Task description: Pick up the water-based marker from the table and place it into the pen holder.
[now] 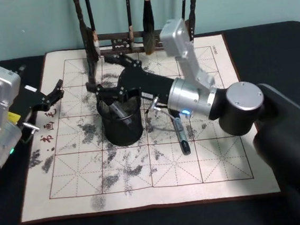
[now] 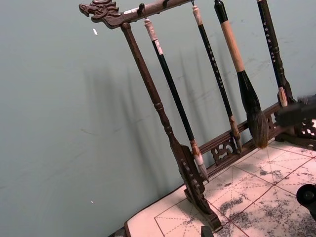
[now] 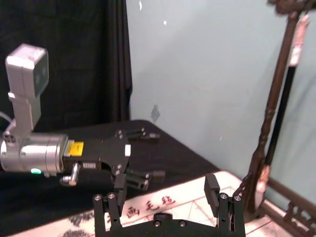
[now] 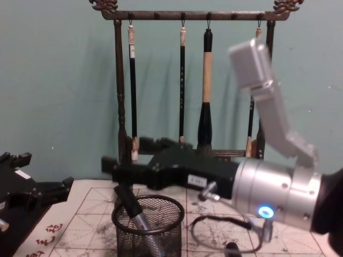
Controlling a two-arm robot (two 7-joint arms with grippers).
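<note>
The pen holder [image 1: 122,127] is a round black mesh cup standing on the calligraphy mat; in the chest view the pen holder [image 4: 147,229] sits low at centre. A dark marker with a grey tip [image 1: 118,109] leans inside it, and the same marker [image 4: 134,210] slants down through the rim. My right gripper [image 1: 99,73] hovers just above the holder, open, and the right wrist view shows nothing between its fingers [image 3: 111,209]. A second marker [image 1: 182,135] lies on the mat to the right of the holder. My left gripper [image 1: 57,95] rests open at the mat's left edge.
A tall dark wooden brush rack [image 1: 132,37] with several hanging brushes [image 4: 206,91] stands at the back of the mat, close behind my right gripper. The ink-stained mat [image 1: 208,165] lies on a black table. A thin cable loop [image 1: 160,107] hangs off the right wrist.
</note>
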